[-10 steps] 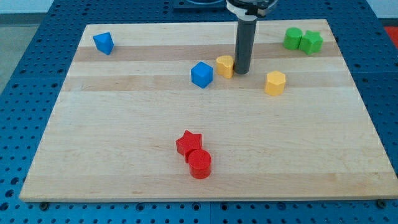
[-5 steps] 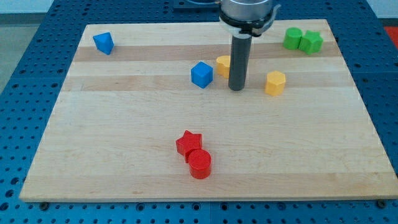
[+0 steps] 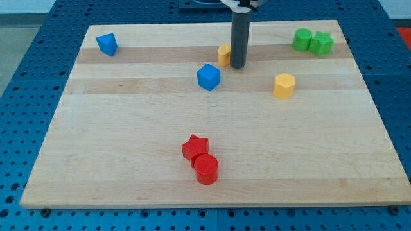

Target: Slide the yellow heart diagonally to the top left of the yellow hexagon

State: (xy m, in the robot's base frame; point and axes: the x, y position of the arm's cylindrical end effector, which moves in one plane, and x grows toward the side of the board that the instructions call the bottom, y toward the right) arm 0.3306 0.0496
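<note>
The yellow heart [image 3: 224, 54] lies near the view's top centre, partly hidden behind my rod. My tip [image 3: 237, 66] rests on the board right against the heart's right lower side. The yellow hexagon [image 3: 284, 85] sits to the right and lower, apart from the tip. The heart is up and to the left of the hexagon.
A blue cube-like block [image 3: 208, 77] sits just below left of the heart. A blue block [image 3: 106, 44] is at the top left. Two green blocks [image 3: 313, 42] touch at the top right. A red star [image 3: 194, 147] and red cylinder [image 3: 206, 169] touch near the bottom centre of the wooden board [image 3: 128, 141].
My tip swung down and left around the heart, then moved back up. The yellow heart has shifted upward and slightly left from beside the blue cube.
</note>
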